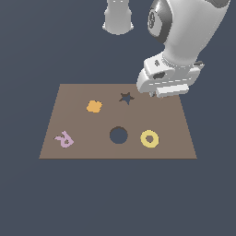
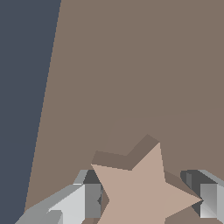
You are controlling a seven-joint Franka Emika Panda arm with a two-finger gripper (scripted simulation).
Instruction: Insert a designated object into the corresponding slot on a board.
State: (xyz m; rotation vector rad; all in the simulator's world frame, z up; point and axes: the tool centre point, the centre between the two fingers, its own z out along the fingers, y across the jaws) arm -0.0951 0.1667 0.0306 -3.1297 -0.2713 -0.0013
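So the star (image 2: 140,192) is the piece that matters here: pale tan-pink, flat, five points, and in the wrist view it sits right between the two fingers (image 2: 87,201) of the gripper (image 2: 146,199). The fingers are spread either side of it; the one on one side looks just about against a star edge, the other is near a point tip, and I can't tell for sure whether it's actually pinched or just bracketed. The darker bands along its edges are its own sides; it may be a bit above the surface, though I can't swear to that either.

Handling-wise I'd guess it's light, stiff and thin, not fragile, probably a bit slick. Those points make it awkward: grab across two inner notches or flat flanks rather than on tips, or it'll twist in the grip.

In the exterior view the star itself is hidden under the gripper (image 1: 154,94), which hangs over the far right part of the board (image 1: 69,99). The star slot (image 1: 126,97) is just to the left of it, near but not underneath. Nearer to the camera are the round hole (image 1: 118,135) and the yellow ring (image 1: 150,138); the orange blob (image 1: 94,106) is left of the slot, and a pink piece (image 1: 64,139) shaped like a letter R sits at the near left.

Only other readable mark: something like a "9" on the arm (image 1: 152,19).
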